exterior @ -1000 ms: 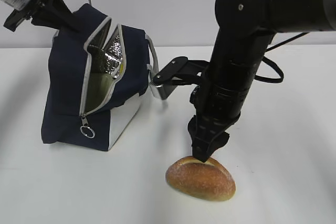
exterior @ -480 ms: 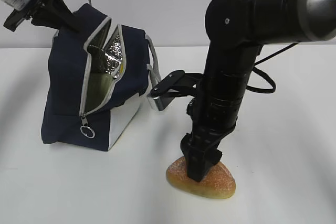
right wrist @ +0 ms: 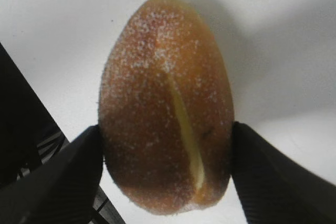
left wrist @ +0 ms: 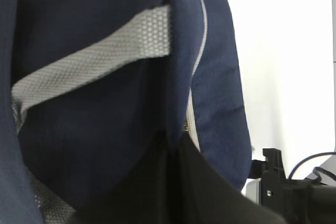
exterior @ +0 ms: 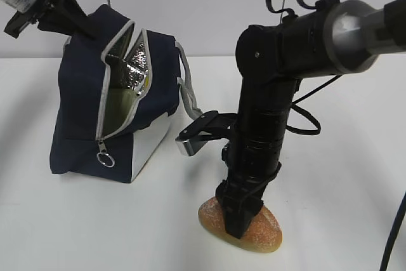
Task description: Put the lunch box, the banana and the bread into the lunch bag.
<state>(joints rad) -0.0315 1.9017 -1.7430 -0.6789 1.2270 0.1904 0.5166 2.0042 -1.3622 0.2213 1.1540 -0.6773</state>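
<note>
My right jaws (right wrist: 165, 145) sit one on each side of the bread (right wrist: 165, 103), which lies on the desk (exterior: 330, 157); they touch its flanks, but I cannot tell whether they have clamped yet. My left jaws pinch the top of the lunch bag (exterior: 79, 106), keeping it upright with its zipper mouth gaping toward the bread. A green edge inside looks like the lunch box (exterior: 117, 109), with a sliver of yellow above it, maybe the banana. By my reckoning only the bread is left.
</note>
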